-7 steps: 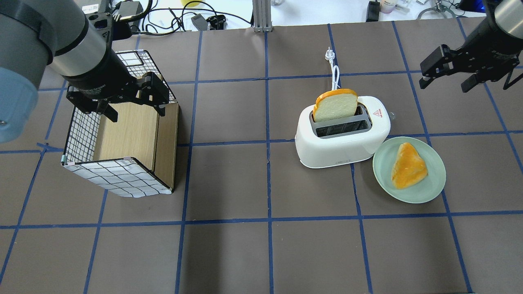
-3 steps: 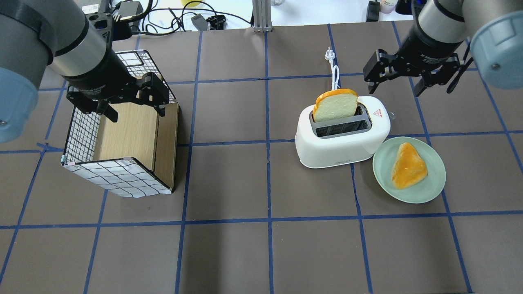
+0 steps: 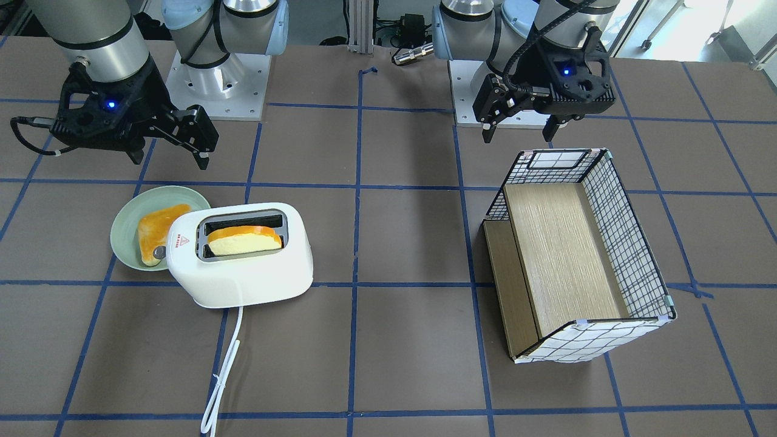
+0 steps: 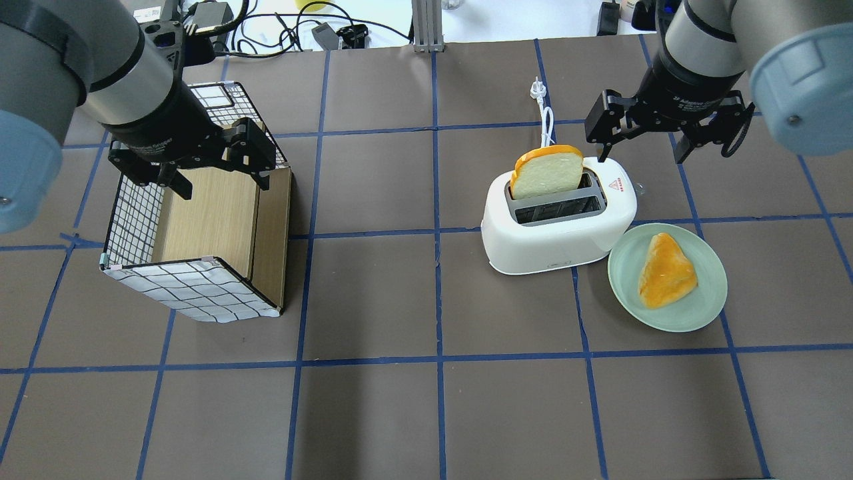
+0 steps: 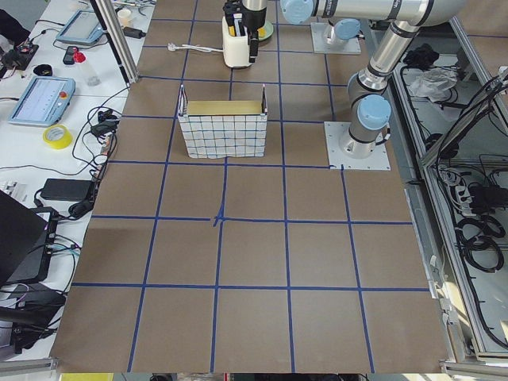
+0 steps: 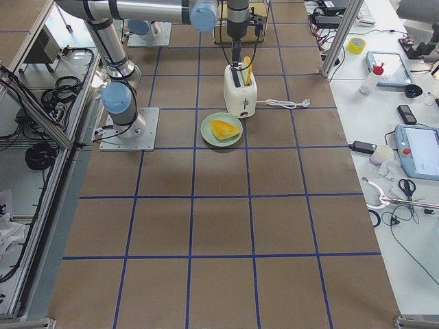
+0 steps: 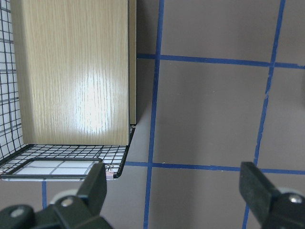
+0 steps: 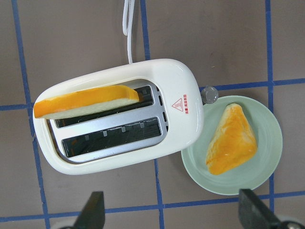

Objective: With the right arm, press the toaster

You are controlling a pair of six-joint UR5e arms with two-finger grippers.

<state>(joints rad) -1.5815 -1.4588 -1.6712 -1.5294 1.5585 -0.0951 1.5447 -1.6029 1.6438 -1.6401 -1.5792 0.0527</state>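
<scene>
The white toaster [image 4: 558, 223] stands right of the table's middle, with a slice of bread [image 4: 548, 172] upright in its far slot. It also shows in the front view [image 3: 243, 273] and the right wrist view [image 8: 119, 138]. Its silver knob [image 8: 209, 95] is on the end nearest the plate. My right gripper [image 4: 641, 157] is open and empty. It hangs high over the toaster's knob end, touching nothing; it shows in the front view [image 3: 169, 161] too. My left gripper [image 4: 223, 187] is open and empty above the basket.
A pale green plate [image 4: 706, 313] with a piece of toast [image 4: 666, 270] touches the toaster's knob end. The white cord [image 4: 546, 120] runs away behind the toaster. A wire basket [image 4: 193, 293] with a wooden floor stands at the left.
My right arm has swung in from the table's right edge toward the toaster and now hangs over its knob end. The left arm, toaster and plate have not moved.
</scene>
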